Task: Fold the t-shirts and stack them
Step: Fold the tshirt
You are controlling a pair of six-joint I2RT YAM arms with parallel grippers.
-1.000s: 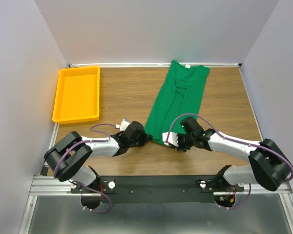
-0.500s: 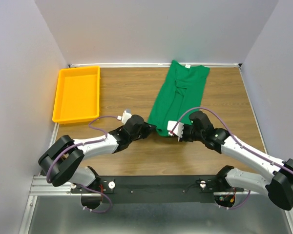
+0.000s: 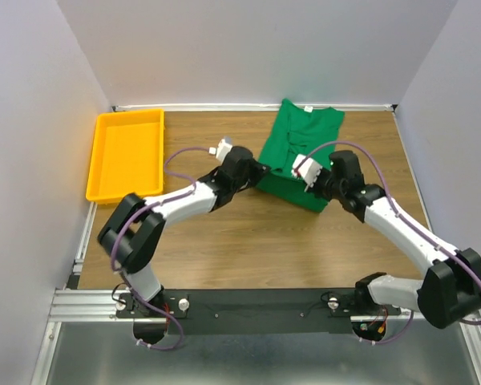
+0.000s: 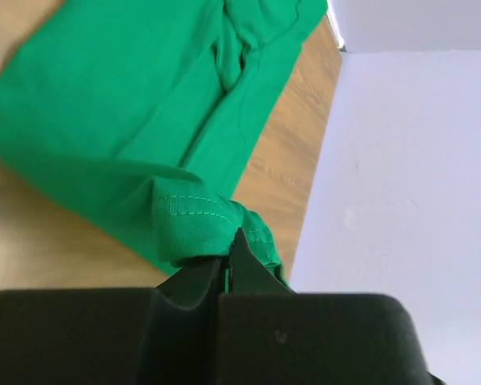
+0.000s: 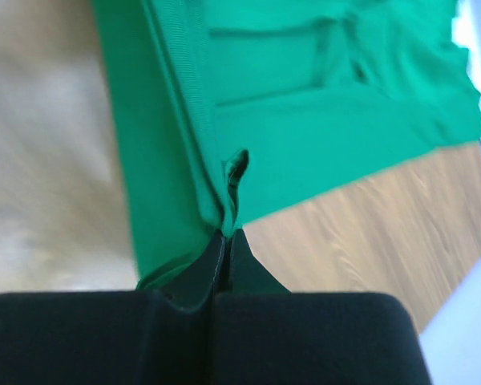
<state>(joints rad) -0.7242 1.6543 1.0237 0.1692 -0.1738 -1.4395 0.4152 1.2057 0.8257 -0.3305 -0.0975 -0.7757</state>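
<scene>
Left pincer (image 4: 228,247): jaws fully closed on a bunched corner of the green t-shirt (image 3: 306,132), with the stitched hem showing just beyond the tips. Right pincer (image 5: 227,234): also fully closed, nipping a narrow ridge of the same cloth at its edge.

Location: the two pincers stand level with each other at the shirt's near edge, a short span of cloth between them. The far part of the garment lies flat beyond them, running to the back wall, where the white neck tag (image 3: 309,108) shows. A yellow tray (image 3: 104,172) sits well to the left of the left pincer. The wooden table (image 3: 224,241) lies behind both.

Handling, as judged: the shirt is light, soft and limp, with no stiffness of its own. It will sag between the two holds and drape wherever it is laid. It should slide easily on the wood and is not fragile.

Recommended hold: at the hem corners, gripping all layers together. A shallow nip risks one layer slipping free and spoiling the fold line.
</scene>
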